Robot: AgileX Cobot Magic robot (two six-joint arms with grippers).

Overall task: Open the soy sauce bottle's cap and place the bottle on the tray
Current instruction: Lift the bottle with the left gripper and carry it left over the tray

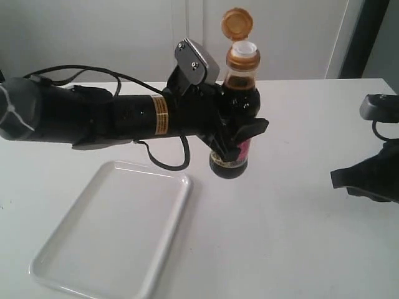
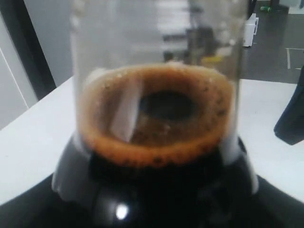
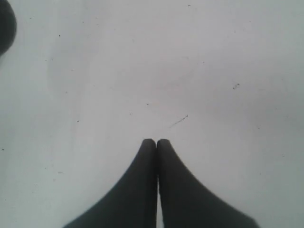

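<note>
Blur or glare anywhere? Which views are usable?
Left wrist view: soy sauce bottle fills the frame, soft-focused, one small glare spot on the dark glass. Exterior view: sharp enough, cap readable, table bright, soft shadows. Right wrist view: right gripper crisp over evenly lit table.

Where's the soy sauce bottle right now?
Exterior view, centre: the soy sauce bottle stands upright, clamped in the left gripper, beyond the far right corner of the tray, its cap flipped open.

Left arm (image 1: 93,118): black tubular housing, yellow label band (image 1: 160,115) round the forearm, grey domed joint cap (image 1: 15,109). Grey metal camera bracket (image 1: 195,60) at the wrist (two screws visible). Black cable (image 1: 168,167) loops underneath. Right end effector (image 3: 156,142): matte black fingers (image 3: 133,190) tapering to rounded tips.
</note>
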